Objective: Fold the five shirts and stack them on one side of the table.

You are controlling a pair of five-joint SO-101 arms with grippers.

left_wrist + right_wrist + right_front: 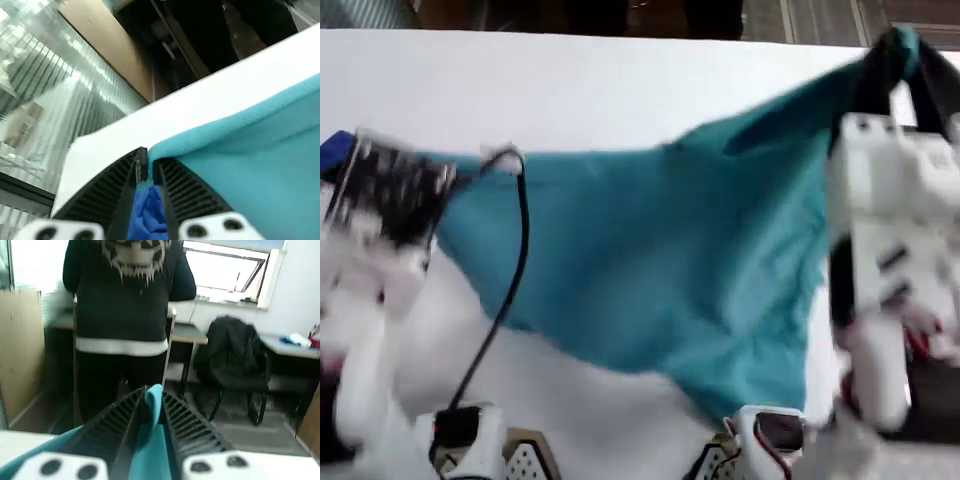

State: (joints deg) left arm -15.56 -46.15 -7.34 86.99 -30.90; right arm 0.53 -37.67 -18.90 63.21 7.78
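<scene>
My left tool is closed tight on a hemmed edge of the teal shirt, and my right tool is pinched together on a bunched corner of it. The shirt hangs stretched between them above the counter, its belly sagging toward the counter's near edge. I judge it light, soft and completely limp: it will drape and fold wherever it is unsupported and keep no shape of its own. The rolled hem and the seams look like the best places to hold, since the doubled fabric gives my ribbed fingers more to bite on than a single thin layer, which might slide out under tension. Some blue cloth sits back between my left tool's fingers, over the counter — whether it is caught there I cannot tell
</scene>
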